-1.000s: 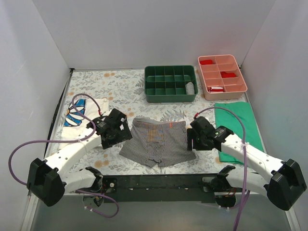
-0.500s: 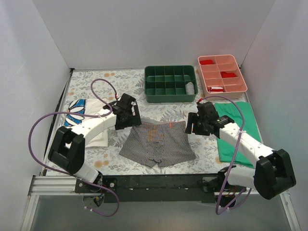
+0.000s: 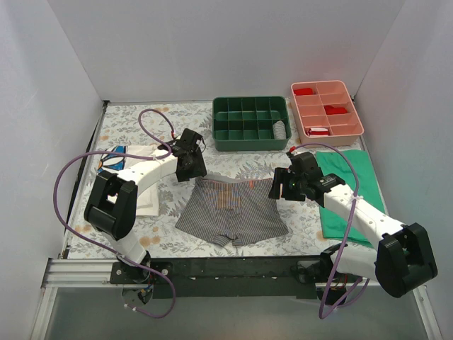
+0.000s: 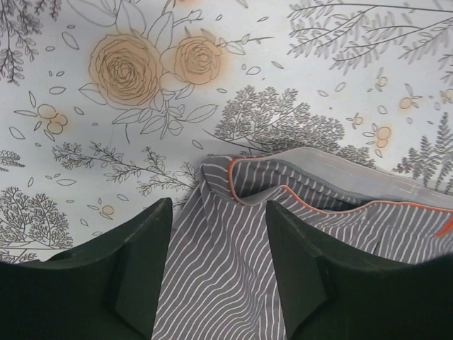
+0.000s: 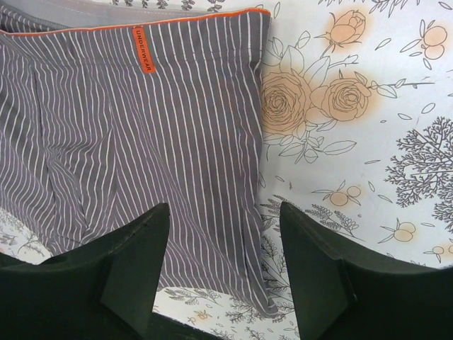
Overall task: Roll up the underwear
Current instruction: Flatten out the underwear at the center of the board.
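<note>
Left gripper [image 4: 218, 212] hovering open over waistband's left corner, cloth showing between fingers; right gripper [image 5: 223, 212] hovering open over right side seam, nothing held. Underwear [image 3: 230, 209] lying flat on floral table [image 3: 141, 120] between arms, waistband on far side. Doing this well likely meaning: pinching both waistband corners evenly, catching both layers, turning edge over level, keeping roll tight. Green tray [image 3: 215, 124] holding one pale striped roll [image 3: 280, 130] in right cell. Pink tray [image 3: 357, 117] holding red items [image 3: 304, 91], one showing white.

Left claw [image 3: 194, 173] and right claw [image 3: 277, 189] moved to underwear [image 3: 230, 212] waistband corners.
</note>
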Robot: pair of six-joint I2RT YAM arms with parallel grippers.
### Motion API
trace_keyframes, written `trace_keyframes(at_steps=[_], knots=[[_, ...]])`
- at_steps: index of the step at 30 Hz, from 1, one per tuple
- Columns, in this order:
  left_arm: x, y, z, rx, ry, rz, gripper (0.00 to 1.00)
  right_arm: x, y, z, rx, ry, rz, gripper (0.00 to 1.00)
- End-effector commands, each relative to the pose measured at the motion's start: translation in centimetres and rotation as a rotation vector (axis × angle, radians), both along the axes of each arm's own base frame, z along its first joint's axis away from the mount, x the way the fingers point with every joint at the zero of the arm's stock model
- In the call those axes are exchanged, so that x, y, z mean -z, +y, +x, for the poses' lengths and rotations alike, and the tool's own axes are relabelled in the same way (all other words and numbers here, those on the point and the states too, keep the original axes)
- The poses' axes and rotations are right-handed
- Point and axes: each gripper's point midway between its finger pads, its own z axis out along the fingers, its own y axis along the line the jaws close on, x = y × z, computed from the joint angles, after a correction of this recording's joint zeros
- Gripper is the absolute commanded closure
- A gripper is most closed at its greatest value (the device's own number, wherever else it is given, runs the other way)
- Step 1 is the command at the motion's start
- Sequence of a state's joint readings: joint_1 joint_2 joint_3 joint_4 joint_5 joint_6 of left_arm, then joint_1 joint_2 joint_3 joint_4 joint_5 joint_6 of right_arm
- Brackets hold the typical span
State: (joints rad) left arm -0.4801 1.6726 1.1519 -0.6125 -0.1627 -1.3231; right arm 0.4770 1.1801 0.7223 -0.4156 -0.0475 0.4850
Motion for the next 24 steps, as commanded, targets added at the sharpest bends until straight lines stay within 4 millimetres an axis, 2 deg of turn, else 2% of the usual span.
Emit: trace_keyframes(at_steps=[1,5,6,8,12,13,15,22,24], knots=[[-0.1,0.5,0.4,-0.021,-0.005,0.023,0.47,-0.8,0.1,0.4,-0.012,-0.046,0.014,0.29],[0.3,0.5,0.6,-0.02,-0.001,0.028,0.47,-0.7,0.1,0.5,-0.012,-0.041,0.014,0.3],[0.5,0.4,0.6,-0.022,0.002,0.028,0.52,-0.6,0.2,0.4,-0.016,-0.037,0.015,0.3],[0.4,0.3,1.0,-0.023,-0.006,0.025,0.54,-0.5,0.2,0.3,-0.021,-0.031,0.016,0.29],[0.8,0.1,1.6,-0.024,0.002,0.035,0.66,-0.1,-0.1,0.0,-0.02,-0.023,0.007,0.29],[0.9,0.2,1.6,-0.022,0.008,0.042,0.74,0.0,-0.1,-0.1,-0.02,-0.023,0.007,0.29],[1.1,0.1,1.8,-0.026,0.013,0.045,0.81,0.0,-0.2,-0.2,-0.019,-0.026,0.006,0.29],[0.2,-0.3,2.9,-0.036,-0.004,0.025,1.0,0.8,-0.3,-0.8,-0.017,-0.011,0.007,0.3],[0.0,-0.4,3.3,-0.04,-0.005,0.017,1.0,0.9,-0.4,-0.8,-0.014,-0.011,0.004,0.29]])
